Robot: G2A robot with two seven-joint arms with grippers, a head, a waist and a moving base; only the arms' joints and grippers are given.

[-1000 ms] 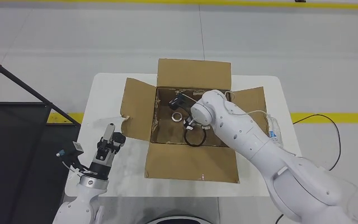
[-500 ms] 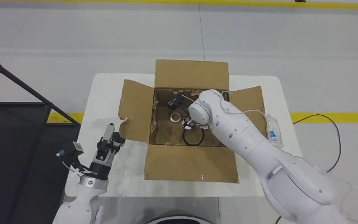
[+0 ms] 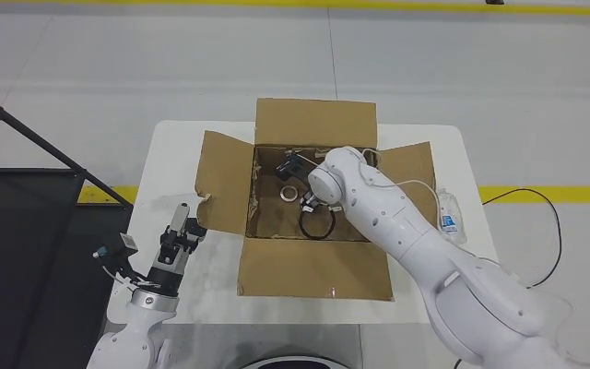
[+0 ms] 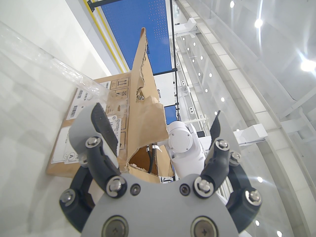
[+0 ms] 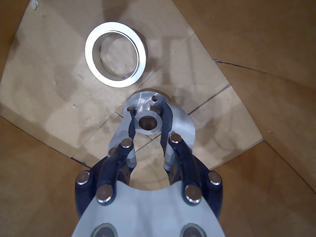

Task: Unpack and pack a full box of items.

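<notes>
Right gripper [image 5: 148, 114] inside box [image 3: 313, 267] — jaws closing around flanged hub [image 5: 145, 97]; left gripper [image 4: 158, 113] left of box — jaws spread.

Box [image 3: 313, 267] walls and a nearby metal ring [image 5: 92, 52] crowd the right pincer [image 5: 148, 114] closing around the hub [image 5: 145, 99].

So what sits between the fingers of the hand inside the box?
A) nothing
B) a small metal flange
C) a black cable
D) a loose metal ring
B: the right hand has its fingers on both sides of the flange, at its raised hub, while the ring lies apart beside it on the box floor.
</notes>
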